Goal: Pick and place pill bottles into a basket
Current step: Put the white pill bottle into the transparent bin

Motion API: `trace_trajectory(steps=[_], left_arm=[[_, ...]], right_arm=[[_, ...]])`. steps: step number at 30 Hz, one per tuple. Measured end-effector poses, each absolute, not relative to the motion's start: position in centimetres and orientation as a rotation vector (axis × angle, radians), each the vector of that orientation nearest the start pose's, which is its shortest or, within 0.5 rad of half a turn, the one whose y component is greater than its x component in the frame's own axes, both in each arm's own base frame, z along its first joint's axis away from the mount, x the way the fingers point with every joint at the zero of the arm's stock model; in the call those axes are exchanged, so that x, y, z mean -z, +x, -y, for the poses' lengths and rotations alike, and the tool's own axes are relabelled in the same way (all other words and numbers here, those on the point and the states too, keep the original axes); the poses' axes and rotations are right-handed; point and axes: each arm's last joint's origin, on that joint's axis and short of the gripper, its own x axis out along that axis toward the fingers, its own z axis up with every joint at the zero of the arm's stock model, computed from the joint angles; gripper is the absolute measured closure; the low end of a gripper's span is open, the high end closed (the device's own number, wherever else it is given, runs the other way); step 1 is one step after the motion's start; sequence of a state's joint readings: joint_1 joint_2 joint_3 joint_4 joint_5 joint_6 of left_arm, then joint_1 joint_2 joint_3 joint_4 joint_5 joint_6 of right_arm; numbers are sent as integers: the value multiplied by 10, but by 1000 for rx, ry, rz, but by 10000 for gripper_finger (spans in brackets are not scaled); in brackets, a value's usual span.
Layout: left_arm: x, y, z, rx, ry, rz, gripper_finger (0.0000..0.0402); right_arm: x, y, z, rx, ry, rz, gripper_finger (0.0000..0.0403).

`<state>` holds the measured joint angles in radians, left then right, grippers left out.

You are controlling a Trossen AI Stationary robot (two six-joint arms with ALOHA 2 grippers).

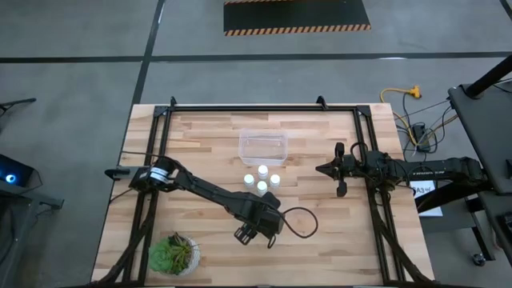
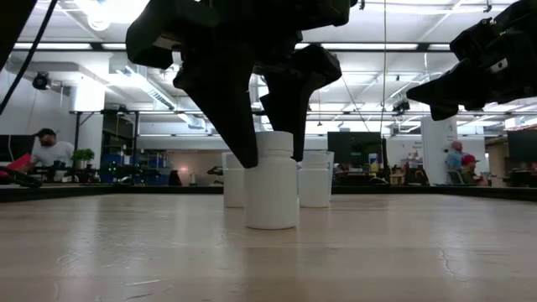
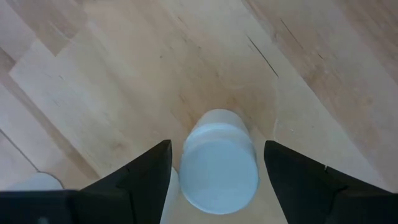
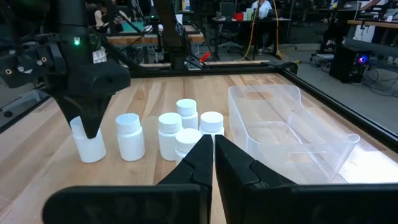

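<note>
- Nearest you in the low view stands one pill bottle (image 2: 271, 180), upright on the bench (image 1: 320, 240), with the left pincer (image 2: 273, 126) hanging over it.
- Your left pincer (image 3: 214, 171) is spread wide, a dark finger (image 3: 146, 174) on either side of that bottle (image 3: 217, 162); neither finger touches it, so nothing is grasped.
- From above, the left arm reaches across from the bench's left edge toward its front middle, and the pincer (image 1: 258, 228) covers the bottle there.
- Your right pincer (image 4: 213, 155) is clenched, fingers pressed together and holding nothing; it hovers near the bench's right edge (image 1: 336, 170), well apart from the bottles.
- Four more bottles (image 1: 262, 178) show from above in a tight cluster at the bench's middle, just in front of the basket (image 1: 263, 146).
- You can see more of them in the right wrist view: four bottles (image 4: 186, 127) bunched together, another (image 4: 129, 137) just beside them, and the one (image 4: 87, 143) beneath the left pincer (image 4: 90, 121).
- No bottle can be seen inside the basket (image 4: 292, 134), which sits toward the bench's back edge, at its middle.
- At the front left corner of the bench stands a green potted plant (image 1: 173, 254).
- Your bench is of pale wooden planks inside a black frame.
- Beyond it lies a workshop with ceiling lights, desks and screens; one person (image 2: 46, 153) sits at the far left and another (image 2: 457, 159) stands at the far right.
</note>
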<state>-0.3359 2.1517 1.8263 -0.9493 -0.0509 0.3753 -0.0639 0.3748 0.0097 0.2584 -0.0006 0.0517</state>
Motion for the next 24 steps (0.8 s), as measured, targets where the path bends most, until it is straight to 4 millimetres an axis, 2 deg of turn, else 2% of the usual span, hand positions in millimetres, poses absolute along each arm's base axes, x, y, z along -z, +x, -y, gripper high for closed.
trace_trajectory(steps=[24], left_arm=[[-209,421,144,452,548,-1206,164]], right_arm=[[-158,121,8,66,55,-105,394]])
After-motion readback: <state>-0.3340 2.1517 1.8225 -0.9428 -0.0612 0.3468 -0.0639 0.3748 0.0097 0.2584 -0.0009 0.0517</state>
